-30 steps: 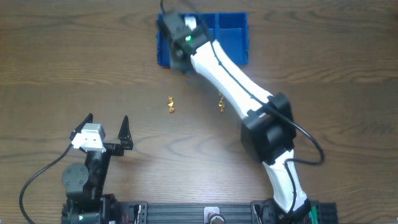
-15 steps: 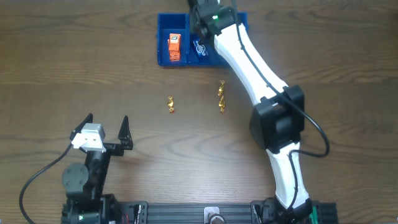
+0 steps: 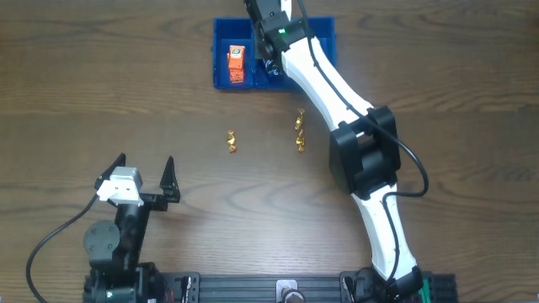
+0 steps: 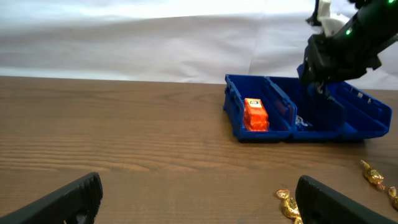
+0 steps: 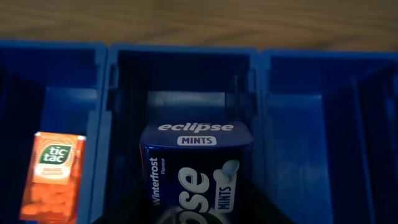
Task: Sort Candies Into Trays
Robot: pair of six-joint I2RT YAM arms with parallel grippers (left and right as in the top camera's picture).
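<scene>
A blue tray (image 3: 327,52) with three compartments stands at the table's far middle. An orange candy box (image 3: 237,65) lies in its left compartment. A dark blue mints tin (image 5: 196,168) lies in the middle one. My right gripper (image 3: 266,49) hangs over the middle compartment, closed on the tin; it also shows as the right gripper (image 4: 317,81) above the tray (image 4: 261,134). Three gold wrapped candies (image 3: 232,140), (image 3: 300,122), (image 3: 301,143) lie loose on the wood. My left gripper (image 3: 145,175) rests open near its base, far from them.
The tray's right compartment (image 5: 311,124) holds nothing. The wooden table (image 3: 101,84) is bare around the candies, between them and the tray's front wall. A white wall (image 4: 124,43) rises behind the table's far edge.
My right arm swung from the tray's left compartment toward the back and right, then settled over the middle one, uncovering the orange box and the mints tin. The left arm has not moved.
</scene>
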